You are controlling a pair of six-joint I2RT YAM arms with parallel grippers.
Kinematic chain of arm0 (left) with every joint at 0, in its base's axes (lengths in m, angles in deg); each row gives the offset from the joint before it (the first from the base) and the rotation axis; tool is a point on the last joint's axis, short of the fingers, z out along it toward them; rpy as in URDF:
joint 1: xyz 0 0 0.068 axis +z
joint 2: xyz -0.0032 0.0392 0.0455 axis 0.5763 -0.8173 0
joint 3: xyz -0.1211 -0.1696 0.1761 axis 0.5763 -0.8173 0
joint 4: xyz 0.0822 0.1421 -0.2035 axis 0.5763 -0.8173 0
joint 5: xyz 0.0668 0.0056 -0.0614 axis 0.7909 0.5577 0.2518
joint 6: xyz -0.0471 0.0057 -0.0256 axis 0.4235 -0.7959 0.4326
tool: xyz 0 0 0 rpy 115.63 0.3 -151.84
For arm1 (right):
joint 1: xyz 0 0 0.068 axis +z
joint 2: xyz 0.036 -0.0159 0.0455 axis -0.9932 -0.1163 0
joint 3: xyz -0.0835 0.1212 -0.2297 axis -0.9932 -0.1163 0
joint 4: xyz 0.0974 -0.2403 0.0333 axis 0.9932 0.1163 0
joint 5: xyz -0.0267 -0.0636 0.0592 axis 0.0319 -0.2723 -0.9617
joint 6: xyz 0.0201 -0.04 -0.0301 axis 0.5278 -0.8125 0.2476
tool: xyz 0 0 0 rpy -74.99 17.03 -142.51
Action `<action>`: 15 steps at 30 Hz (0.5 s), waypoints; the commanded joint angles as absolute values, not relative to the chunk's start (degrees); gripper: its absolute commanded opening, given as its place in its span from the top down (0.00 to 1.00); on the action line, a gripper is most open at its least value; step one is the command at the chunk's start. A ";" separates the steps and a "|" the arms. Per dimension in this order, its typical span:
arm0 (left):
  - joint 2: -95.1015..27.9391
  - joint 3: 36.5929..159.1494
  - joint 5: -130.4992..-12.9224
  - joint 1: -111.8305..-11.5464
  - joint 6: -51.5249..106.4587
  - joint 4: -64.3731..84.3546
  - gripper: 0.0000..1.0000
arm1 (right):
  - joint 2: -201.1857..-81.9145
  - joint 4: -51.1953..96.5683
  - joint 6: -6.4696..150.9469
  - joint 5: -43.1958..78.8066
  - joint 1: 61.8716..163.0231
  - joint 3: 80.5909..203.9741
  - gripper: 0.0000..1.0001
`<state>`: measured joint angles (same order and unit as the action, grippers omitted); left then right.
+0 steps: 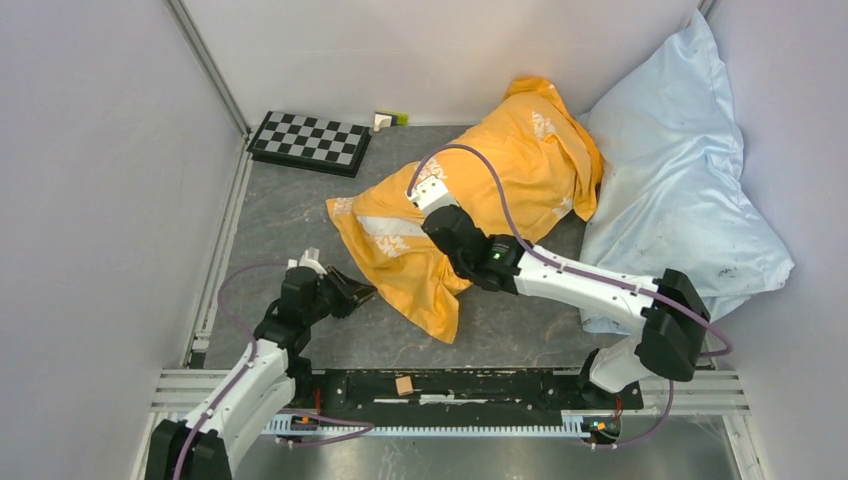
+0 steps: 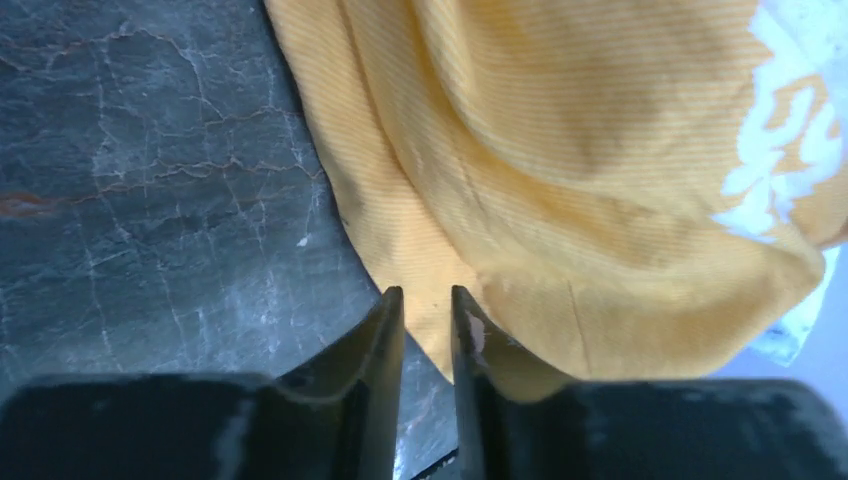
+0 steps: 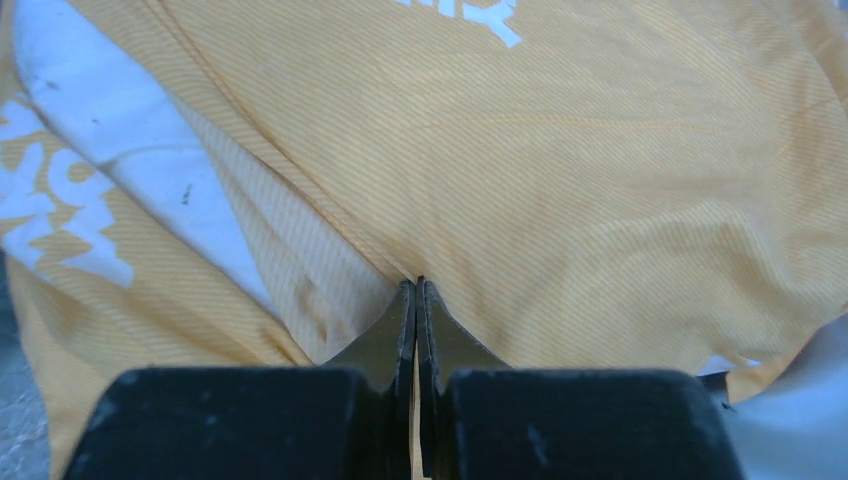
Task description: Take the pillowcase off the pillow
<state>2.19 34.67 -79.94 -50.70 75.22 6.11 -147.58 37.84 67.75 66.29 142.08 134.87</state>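
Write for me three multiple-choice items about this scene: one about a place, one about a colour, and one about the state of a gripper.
1. Where does the flat black-and-white checkered board lie?
A. at the far left of the grey table, near the back wall
B. on the metal rail at the near edge
C. between the two arm bases

2. What colour is the large shiny satin pillow to the right of the thin orange fabric pillowcase?
A. green
B. pale blue
C. red

3. How do the jaws of the right gripper stand?
A. wide open over bare table
B. shut on the board
C. shut on a fold of the pillowcase

Key: 1 A, the board sits by the far left corner; 2 B, its sheen is pale blue; 3 C, the fingers meet with orange fabric pinched at their tips.
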 commanded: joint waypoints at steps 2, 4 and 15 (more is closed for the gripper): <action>7.64 39.36 -80.32 -50.77 73.47 2.95 0.35 | -142.88 33.89 68.69 58.50 141.41 132.19 1.00; 8.92 41.82 -79.90 -50.83 74.66 2.44 0.14 | -142.89 33.31 68.59 56.39 141.42 131.57 1.00; -1.94 46.48 -78.63 -50.83 81.58 15.67 0.01 | -144.89 31.82 66.02 47.67 141.62 131.56 1.00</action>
<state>4.74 43.55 -79.07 -50.70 78.32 9.38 -144.21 35.06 67.84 52.73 141.69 131.38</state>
